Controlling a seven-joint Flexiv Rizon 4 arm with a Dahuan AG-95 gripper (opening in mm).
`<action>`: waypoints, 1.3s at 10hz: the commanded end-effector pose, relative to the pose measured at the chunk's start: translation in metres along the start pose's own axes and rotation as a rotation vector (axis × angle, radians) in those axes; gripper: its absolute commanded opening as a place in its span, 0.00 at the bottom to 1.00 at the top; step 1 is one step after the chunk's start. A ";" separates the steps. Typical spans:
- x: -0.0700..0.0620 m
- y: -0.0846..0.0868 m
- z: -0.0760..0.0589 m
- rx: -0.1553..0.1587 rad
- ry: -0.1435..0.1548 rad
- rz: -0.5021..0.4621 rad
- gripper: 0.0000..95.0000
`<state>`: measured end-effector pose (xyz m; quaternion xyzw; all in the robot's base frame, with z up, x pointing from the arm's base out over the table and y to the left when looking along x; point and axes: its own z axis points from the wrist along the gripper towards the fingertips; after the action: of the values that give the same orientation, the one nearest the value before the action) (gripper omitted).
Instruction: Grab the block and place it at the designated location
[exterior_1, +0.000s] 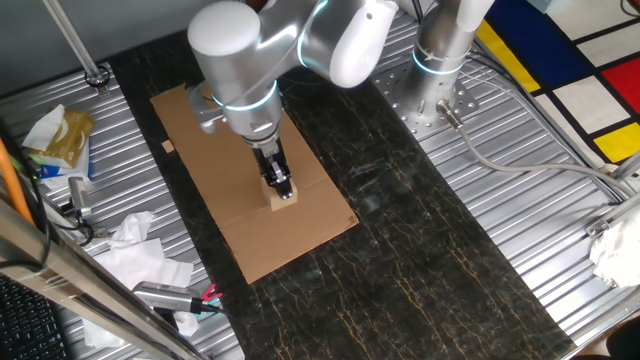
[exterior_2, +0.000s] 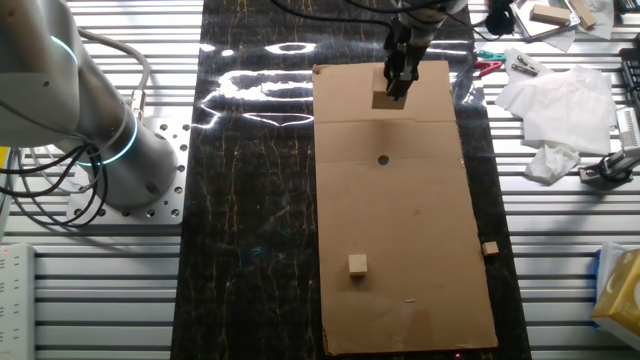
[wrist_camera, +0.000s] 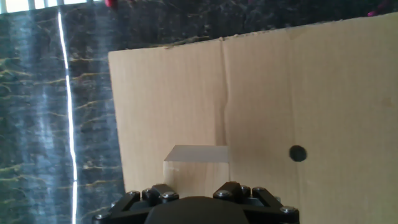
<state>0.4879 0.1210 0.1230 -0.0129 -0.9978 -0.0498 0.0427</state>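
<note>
The block (exterior_1: 284, 199) is a pale tan wooden cube held above the brown cardboard sheet (exterior_1: 300, 235), near the sheet's crease. My gripper (exterior_1: 279, 183) comes straight down on the block (exterior_2: 384, 99), with a finger on each side, shut on it. In the hand view the block (wrist_camera: 196, 165) fills the gap between the jaws of the gripper (wrist_camera: 196, 191); the fingertips are hidden. The block does not touch the sheet. The designated location, a small black dot (exterior_2: 383, 159), lies on the cardboard (exterior_2: 400, 220) a short way from the block and shows to its right as the dot (wrist_camera: 298, 153).
A much smaller tan cube (exterior_2: 357, 264) sits further along the cardboard. A tiny tan chip (exterior_2: 490, 248) lies just off the sheet's edge. Crumpled tissues (exterior_2: 555, 110), tools and a clamp (exterior_2: 490, 66) crowd the metal table beside the dark mat. The arm's base (exterior_2: 120, 160) stands on the other side.
</note>
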 end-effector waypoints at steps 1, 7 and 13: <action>-0.001 -0.006 -0.001 0.000 -0.002 -0.013 0.00; -0.002 -0.006 0.000 0.007 -0.022 -0.021 0.00; 0.001 -0.006 0.001 0.009 -0.067 -0.063 0.00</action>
<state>0.4876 0.1150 0.1206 0.0170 -0.9988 -0.0453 0.0066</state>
